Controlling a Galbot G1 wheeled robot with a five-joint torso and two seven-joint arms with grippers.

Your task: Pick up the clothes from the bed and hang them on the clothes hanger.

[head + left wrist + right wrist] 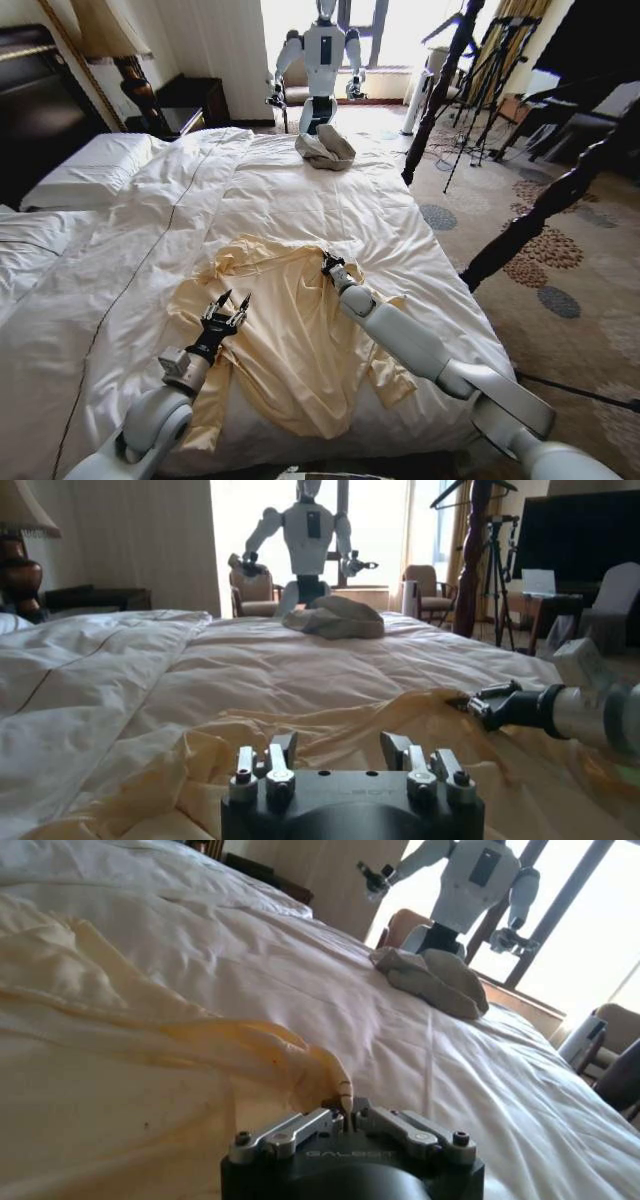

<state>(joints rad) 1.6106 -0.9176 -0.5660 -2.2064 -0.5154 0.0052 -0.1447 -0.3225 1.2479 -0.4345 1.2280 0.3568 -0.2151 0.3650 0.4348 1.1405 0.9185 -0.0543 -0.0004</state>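
Observation:
The clothes, a pale yellow thin top, lie spread flat on the near part of the bed, which has a puffy white duvet. My right gripper sits at the top's far edge. In the right wrist view it is shut, with a fold of yellow fabric pinched at its tips. My left gripper hovers open just over the garment's left side, and its fingers stand apart above the cloth. The clothes hanger, a thin black one, is near the top of a dark wooden post beside the bed's far right corner.
A grey-beige cloth bundle rests at the bed's far end, with another white robot standing behind it. White pillows lie at the left. A second dark post leans over the patterned carpet at the right, and tripods stand beyond.

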